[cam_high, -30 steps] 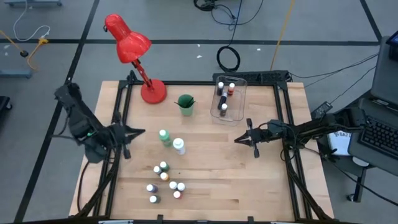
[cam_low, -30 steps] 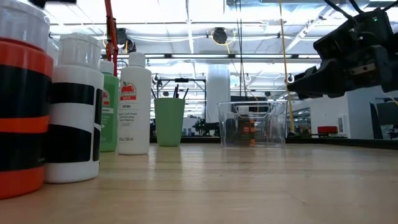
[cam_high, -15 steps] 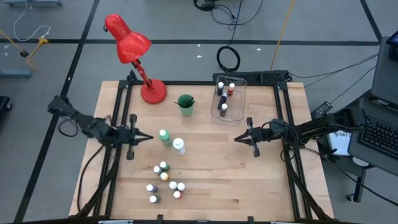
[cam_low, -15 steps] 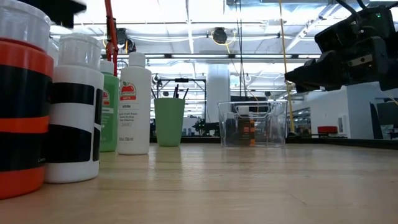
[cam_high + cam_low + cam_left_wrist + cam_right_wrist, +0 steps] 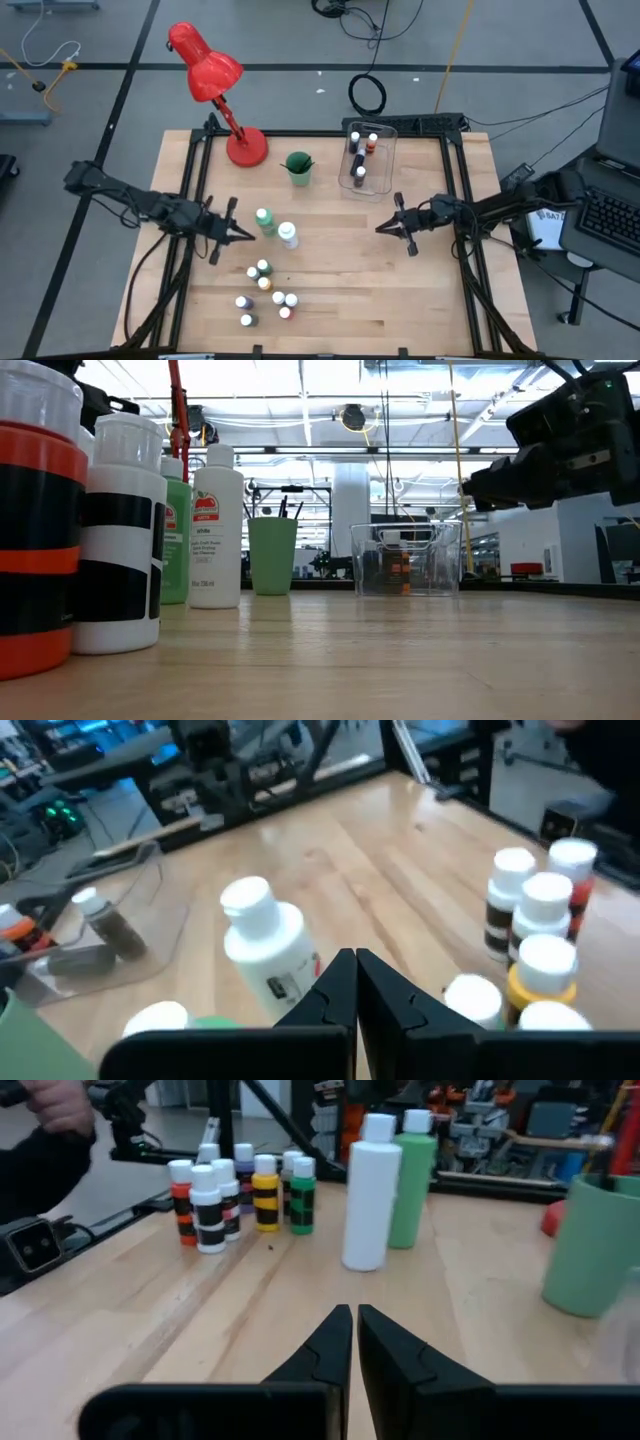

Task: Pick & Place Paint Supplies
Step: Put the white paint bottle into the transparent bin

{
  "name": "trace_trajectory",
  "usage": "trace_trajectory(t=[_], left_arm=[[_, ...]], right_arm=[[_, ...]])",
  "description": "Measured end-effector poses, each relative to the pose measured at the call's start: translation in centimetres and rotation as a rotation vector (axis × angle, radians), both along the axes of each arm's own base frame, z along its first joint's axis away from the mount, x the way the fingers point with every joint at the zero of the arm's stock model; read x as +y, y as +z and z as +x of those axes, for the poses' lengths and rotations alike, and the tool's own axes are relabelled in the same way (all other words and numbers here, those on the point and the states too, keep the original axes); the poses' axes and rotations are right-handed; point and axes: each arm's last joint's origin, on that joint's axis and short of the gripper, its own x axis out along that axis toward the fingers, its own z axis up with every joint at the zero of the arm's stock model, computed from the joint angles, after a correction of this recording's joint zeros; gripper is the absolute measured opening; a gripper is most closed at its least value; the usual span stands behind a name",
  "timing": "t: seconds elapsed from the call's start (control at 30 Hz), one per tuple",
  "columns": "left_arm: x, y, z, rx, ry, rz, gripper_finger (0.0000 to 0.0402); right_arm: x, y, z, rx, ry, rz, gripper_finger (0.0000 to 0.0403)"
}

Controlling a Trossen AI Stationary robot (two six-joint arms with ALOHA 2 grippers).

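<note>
The paint supplies stand upright on the wooden table. A tall green bottle [image 5: 265, 221] and a tall white bottle [image 5: 288, 235] are side by side, and small white-capped bottles [image 5: 264, 272] cluster nearer the front edge. More small bottles sit in the clear bin [image 5: 365, 160]. Dark brushes [image 5: 285, 508] stick up from the green cup [image 5: 298, 168]. My left gripper [image 5: 248, 238] is shut, pointing at the tall bottles from the table's left, just short of the white bottle [image 5: 265, 945]. My right gripper [image 5: 380, 226] is shut and hovers right of centre, facing the bottles [image 5: 370, 1190].
A red desk lamp [image 5: 215, 85] stands at the far left corner. The bin is at the far right, with the cup to its left. A black frame rail [image 5: 195, 180] runs around the table. Bare wood lies between the tall white bottle and my right gripper.
My left gripper has swung out from the table's left edge toward the tall bottles. It has come down and a little toward the near edge, rolling as it went, and stayed shut. The bottles have not moved.
</note>
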Motion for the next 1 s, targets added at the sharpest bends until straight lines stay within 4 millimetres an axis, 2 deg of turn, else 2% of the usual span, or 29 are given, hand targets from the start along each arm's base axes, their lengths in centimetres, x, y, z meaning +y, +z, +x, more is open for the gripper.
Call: trace_trajectory(t=[0.1, 0.2, 0.33, 0.47, 0.53, 0.63, 0.77, 0.9, 1.0], left_arm=[[0.1, 0.1, 0.4, -0.021, 0.025, 0.016, 0.0003], [0.4, 0.6, 0.7, -0.089, 0.097, 0.046, 0.0008], [0.8, 1.9, 1.0, -0.214, 0.224, 0.021, 0.0004], [1.4, 1.8, 1.0, -0.203, 0.356, -0.013, 0.0006], [1.6, 1.4, 1.0, -0.169, 0.413, -0.015, 0.0013], [1.8, 0.5, 0.8, -0.081, 0.428, 0.030, 0.0020], [1.8, -0.1, 0.7, -0.026, 0.420, 0.100, 0.0018], [1.8, -0.1, 0.7, -0.023, 0.420, 0.102, 0.0008], [1.8, -0.2, 0.7, -0.016, 0.419, 0.107, 0.0002]], right_arm=[[0.4, 0.8, 1.1, -0.021, 0.020, -0.002, 0.0015], [0.4, 2.3, 3.0, -0.050, -0.004, 0.007, 0.0015], [0.3, 5.8, 6.7, -0.031, -0.035, 0.002, 0.0015], [1.0, 9.3, 10.7, 0.067, -0.050, -0.067, 0.0018], [1.8, 10.1, 12.5, 0.086, -0.058, -0.132, 0.0028], [2.8, 10.6, 14.9, 0.085, -0.025, -0.162, 0.0065], [3.5, 10.6, 17.2, 0.029, -0.019, -0.133, 0.0142], [3.6, 9.0, 19.1, -0.068, -0.034, -0.069, 0.0217], [3.2, 8.1, 19.7, -0.099, -0.048, -0.057, 0.0253]])
